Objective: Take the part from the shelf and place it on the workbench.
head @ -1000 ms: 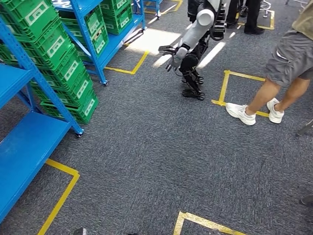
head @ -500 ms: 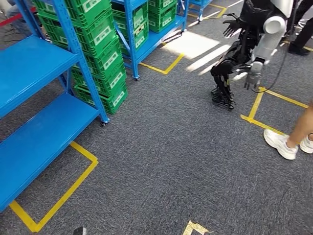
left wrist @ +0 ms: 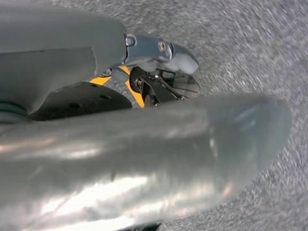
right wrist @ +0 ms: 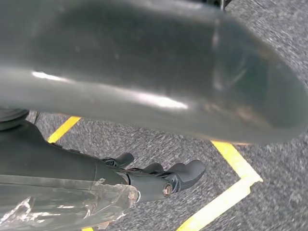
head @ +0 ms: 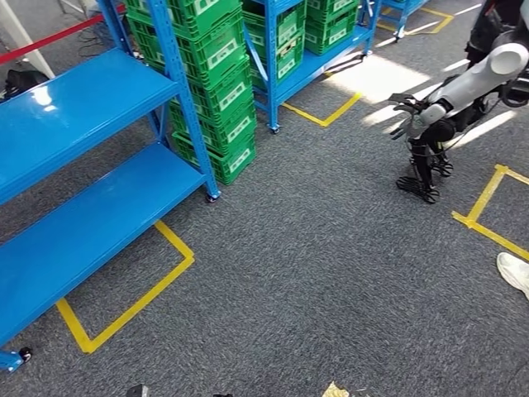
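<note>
A blue shelf rack with two bare boards stands at my left in the head view. No part can be made out on its boards. In the left wrist view my left hand hangs over the grey carpet, its thick grey thumb blurred and close, its fingers stretched out apart from it, nothing between them. In the right wrist view my right hand hangs the same way, dark fingers straight and apart from the thumb, carpet showing between.
Green crates are stacked in more blue racks behind. Yellow tape marks squares on the carpet. Another humanoid robot stands at the right with an arm held out. A person's white shoe is at the right edge.
The camera has turned left: racks and crates have slid right in the picture and the empty rack now stands nearer. The other robot has raised its arm; the person has mostly left the picture.
</note>
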Robot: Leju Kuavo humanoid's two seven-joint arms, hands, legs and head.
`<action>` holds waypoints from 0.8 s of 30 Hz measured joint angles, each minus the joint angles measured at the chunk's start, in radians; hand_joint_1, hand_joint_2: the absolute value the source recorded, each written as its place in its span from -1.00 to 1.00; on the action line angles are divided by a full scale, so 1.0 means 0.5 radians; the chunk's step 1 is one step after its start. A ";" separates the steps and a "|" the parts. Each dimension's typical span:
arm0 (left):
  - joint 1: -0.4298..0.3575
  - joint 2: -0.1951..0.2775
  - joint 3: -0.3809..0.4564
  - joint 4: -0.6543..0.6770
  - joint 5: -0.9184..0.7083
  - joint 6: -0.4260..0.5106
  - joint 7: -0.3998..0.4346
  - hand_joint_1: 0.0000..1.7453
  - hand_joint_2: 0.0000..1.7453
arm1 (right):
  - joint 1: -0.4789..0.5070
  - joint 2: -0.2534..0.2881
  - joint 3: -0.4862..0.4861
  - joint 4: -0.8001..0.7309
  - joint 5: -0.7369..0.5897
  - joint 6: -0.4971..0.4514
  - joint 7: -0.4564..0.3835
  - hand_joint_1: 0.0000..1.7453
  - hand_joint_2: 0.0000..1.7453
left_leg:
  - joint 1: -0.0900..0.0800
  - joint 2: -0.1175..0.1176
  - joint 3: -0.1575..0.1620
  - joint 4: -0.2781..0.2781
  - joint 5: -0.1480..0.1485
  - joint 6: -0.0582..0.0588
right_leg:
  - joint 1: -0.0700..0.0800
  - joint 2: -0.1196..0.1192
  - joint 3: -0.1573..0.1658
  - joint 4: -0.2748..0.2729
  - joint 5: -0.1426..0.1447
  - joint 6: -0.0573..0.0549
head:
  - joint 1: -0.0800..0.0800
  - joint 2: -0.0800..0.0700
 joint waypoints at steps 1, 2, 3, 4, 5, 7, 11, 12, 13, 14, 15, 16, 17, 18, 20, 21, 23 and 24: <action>0.001 0.001 0.000 0.000 -0.001 -0.001 0.001 -1.00 -1.00 | -0.003 0.000 -0.001 0.000 0.002 0.000 0.001 -1.00 -1.00 | 0.000 0.015 0.059 -0.107 0.065 0.003 | 0.000 -0.024 0.003 0.000 -0.002 0.002 | 0.000 0.000; 0.001 0.002 0.000 0.000 -0.002 -0.002 0.001 -1.00 -1.00 | -0.006 0.000 -0.002 0.000 0.005 0.000 0.002 -1.00 -1.00 | -0.002 0.064 0.140 -0.250 0.132 0.008 | 0.003 -0.045 0.009 0.000 -0.006 0.006 | -0.001 0.000; -0.002 0.002 0.000 0.000 -0.002 -0.002 0.001 -1.00 -1.00 | -0.006 0.000 -0.003 0.000 0.007 0.000 0.003 -1.00 -1.00 | -0.008 0.119 0.214 -0.389 0.178 0.015 | 0.010 -0.065 0.011 0.003 -0.013 0.014 | -0.005 0.000; -0.006 0.002 0.000 0.000 -0.003 -0.002 0.001 -1.00 -1.00 | -0.007 0.000 -0.003 0.000 0.010 0.000 0.003 -1.00 -1.00 | -0.012 0.162 0.264 -0.487 0.203 0.025 | 0.018 -0.084 0.017 0.003 -0.019 0.022 | -0.004 0.000; -0.008 0.002 0.000 0.000 -0.004 -0.002 0.001 -1.00 -1.00 | -0.007 0.000 -0.004 0.000 0.011 -0.001 0.003 -1.00 -1.00 | -0.017 0.190 0.286 -0.537 0.207 0.036 | 0.026 -0.104 0.022 0.002 -0.024 0.031 | -0.001 0.000; -0.007 0.003 0.000 0.000 -0.005 -0.003 0.001 -1.00 -1.00 | -0.010 -0.001 -0.006 0.000 0.013 -0.001 0.004 -1.00 -1.00 | -0.018 0.150 0.284 -0.551 0.205 0.060 | 0.032 -0.147 0.040 -0.005 -0.032 0.048 | 0.008 0.000; -0.006 0.005 0.000 0.000 -0.003 -0.002 0.002 -1.00 -1.00 | -0.011 0.000 -0.007 0.000 0.016 0.000 0.005 -1.00 -1.00 | 0.000 0.051 0.285 -0.562 0.220 0.106 | 0.016 0.025 -0.059 0.244 -0.190 0.087 | 0.027 0.000; -0.008 0.005 0.000 0.000 -0.004 -0.002 0.003 -1.00 -1.00 | -0.009 0.000 -0.008 0.000 0.017 0.001 0.006 -1.00 -1.00 | 0.000 0.023 0.283 -0.561 0.222 0.112 | 0.015 0.065 -0.129 0.391 -0.256 0.089 | 0.031 0.000; -0.008 0.005 0.000 0.000 -0.004 -0.002 0.004 -1.00 -1.00 | -0.006 0.000 -0.009 0.000 0.017 0.001 0.008 -1.00 -1.00 | 0.000 -0.006 0.281 -0.561 0.223 0.114 | 0.015 0.082 -0.192 0.514 -0.300 0.090 | 0.033 0.000; -0.007 0.005 0.000 0.000 -0.003 -0.002 0.006 -1.00 -1.00 | -0.004 0.000 -0.010 0.000 0.018 0.002 0.011 -1.00 -1.00 | 0.000 -0.036 0.281 -0.560 0.224 0.114 | 0.014 0.089 -0.230 0.577 -0.304 0.089 | 0.034 0.000; -0.005 0.005 0.000 0.000 -0.003 -0.002 0.007 -1.00 -1.00 | -0.004 0.000 -0.010 0.000 0.019 0.002 0.013 -1.00 -1.00 | 0.001 -0.068 0.282 -0.559 0.225 0.113 | 0.012 0.093 -0.231 0.560 -0.267 0.088 | 0.034 0.000; -0.004 0.005 0.000 0.000 -0.002 -0.002 0.008 -1.00 -1.00 | -0.005 0.000 -0.011 0.000 0.020 0.002 0.014 -1.00 -1.00 | 0.002 -0.098 0.284 -0.558 0.226 0.110 | 0.008 0.102 -0.193 0.463 -0.195 0.086 | 0.034 0.000; -0.004 0.005 0.000 0.000 -0.003 -0.002 0.008 -1.00 -1.00 | -0.006 0.000 -0.012 0.000 0.021 0.002 0.015 -1.00 -1.00 | 0.004 -0.128 0.286 -0.556 0.226 0.104 | 0.001 0.130 -0.131 0.318 -0.112 0.086 | 0.034 0.000; -0.005 0.005 0.000 0.000 -0.003 -0.003 0.008 -1.00 -1.00 | -0.008 0.000 -0.012 0.000 0.021 0.003 0.015 -1.00 -1.00 | 0.004 -0.156 0.283 -0.550 0.226 0.093 | -0.008 0.181 -0.072 0.181 -0.057 0.087 | 0.035 0.000; -0.007 0.006 0.000 0.000 -0.005 -0.003 0.008 -1.00 -1.00 | -0.011 0.000 -0.014 0.000 0.022 0.004 0.016 -1.00 -1.00 | 0.005 -0.200 0.272 -0.546 0.232 0.066 | -0.017 0.258 -0.006 0.032 -0.014 0.079 | 0.036 0.000; -0.006 0.007 0.000 0.000 -0.005 -0.003 0.008 -1.00 -1.00 | -0.013 0.000 -0.014 0.000 0.023 0.005 0.018 -1.00 -1.00 | 0.007 -0.219 0.265 -0.550 0.239 0.050 | -0.015 0.267 -0.001 0.022 -0.018 0.068 | 0.037 0.000; -0.001 0.007 0.000 0.000 -0.006 -0.003 0.008 -1.00 -1.00 | -0.016 0.000 -0.015 0.000 0.025 0.005 0.020 -1.00 -1.00 | 0.014 -0.236 0.256 -0.560 0.248 0.025 | -0.011 0.223 0.002 0.017 -0.006 0.040 | 0.035 0.000; 0.000 0.007 0.000 0.000 -0.006 -0.003 0.008 -1.00 -1.00 | -0.016 0.000 -0.015 0.000 0.026 0.004 0.020 -1.00 -1.00 | 0.011 -0.205 0.242 -0.537 0.230 0.015 | -0.012 0.199 0.003 0.013 0.000 0.027 | 0.028 0.000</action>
